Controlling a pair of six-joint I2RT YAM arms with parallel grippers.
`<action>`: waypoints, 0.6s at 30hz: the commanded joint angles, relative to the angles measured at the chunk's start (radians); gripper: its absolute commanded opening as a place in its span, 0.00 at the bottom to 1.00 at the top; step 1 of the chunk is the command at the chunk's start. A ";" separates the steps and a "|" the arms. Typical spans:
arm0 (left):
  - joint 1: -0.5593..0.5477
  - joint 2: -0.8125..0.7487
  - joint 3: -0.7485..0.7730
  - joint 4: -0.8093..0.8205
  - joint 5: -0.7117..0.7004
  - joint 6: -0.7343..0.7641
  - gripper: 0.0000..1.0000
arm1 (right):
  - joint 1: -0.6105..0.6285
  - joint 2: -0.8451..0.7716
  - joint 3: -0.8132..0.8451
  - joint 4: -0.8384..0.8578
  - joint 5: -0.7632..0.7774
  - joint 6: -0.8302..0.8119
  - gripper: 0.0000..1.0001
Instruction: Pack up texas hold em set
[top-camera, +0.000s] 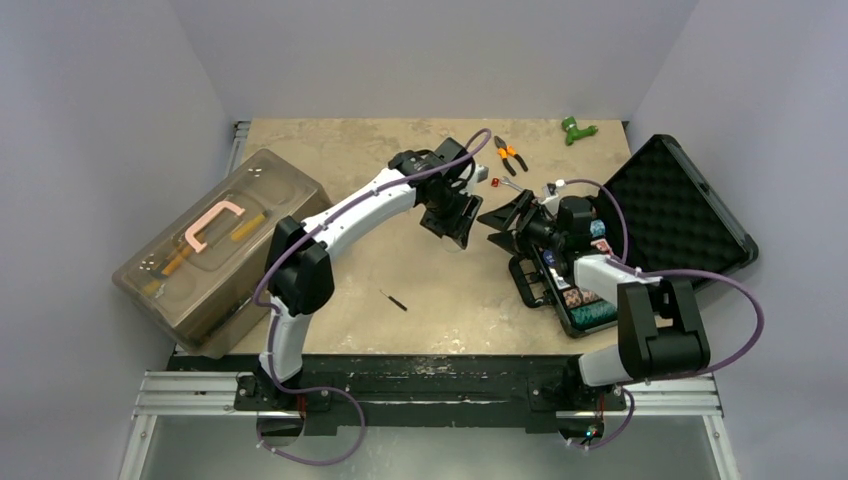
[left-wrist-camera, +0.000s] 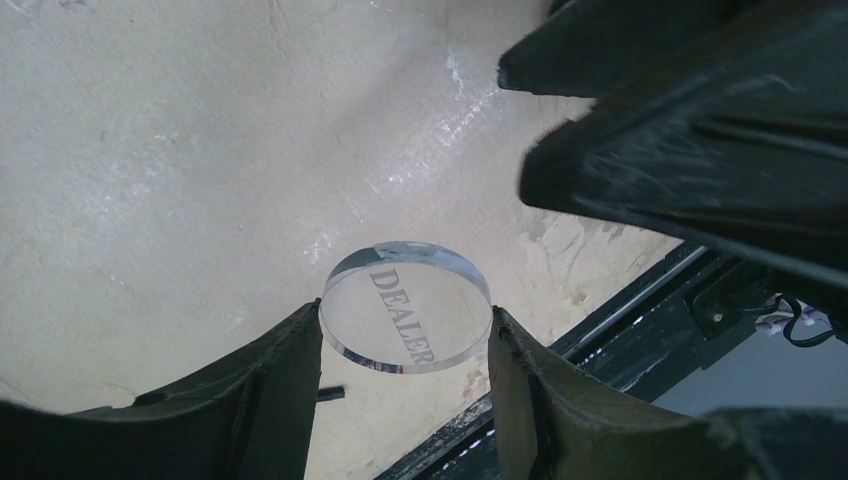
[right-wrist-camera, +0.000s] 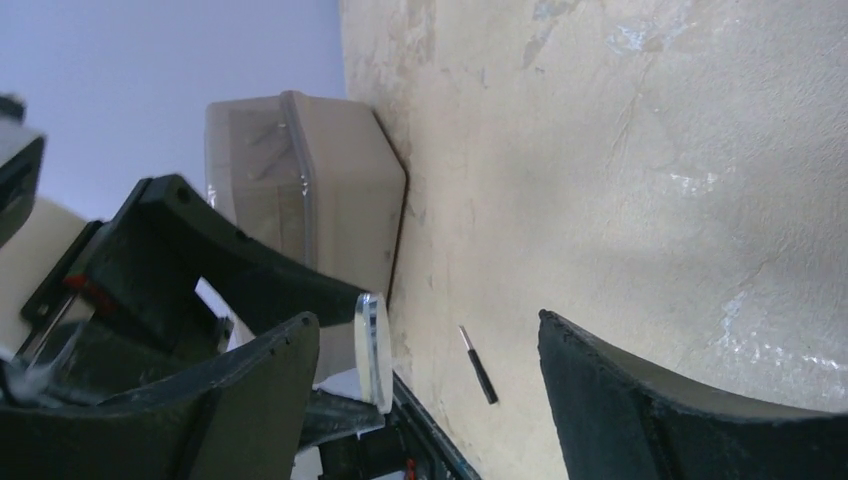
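Note:
My left gripper (left-wrist-camera: 403, 316) is shut on a clear round button (left-wrist-camera: 405, 305) marked DEALER and holds it by its rim above the table. In the top view it (top-camera: 462, 232) hovers mid-table, facing my right gripper (top-camera: 506, 226). My right gripper (right-wrist-camera: 430, 345) is open wide. The button (right-wrist-camera: 372, 350) shows edge-on just inside its left finger, apart from the right finger. The black case (top-camera: 672, 205) lies open at the right, foam lid back. Its base (top-camera: 583, 305) holds striped chips, partly hidden by my right arm.
A translucent brown toolbox (top-camera: 220, 245) with a pink handle stands at the left, also in the right wrist view (right-wrist-camera: 300, 180). A small black bit (top-camera: 397, 300) lies near the front. Orange-handled pliers (top-camera: 510, 153) and a green object (top-camera: 577, 129) lie at the back.

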 joint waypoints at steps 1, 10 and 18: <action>-0.012 -0.058 -0.001 0.027 0.031 0.024 0.00 | 0.007 0.067 0.081 0.055 -0.065 0.007 0.75; -0.030 -0.047 0.001 0.028 0.063 0.025 0.00 | 0.038 0.191 0.178 -0.040 -0.281 -0.129 0.52; -0.049 -0.031 0.010 0.017 0.060 0.035 0.00 | 0.091 0.236 0.245 -0.243 -0.357 -0.292 0.36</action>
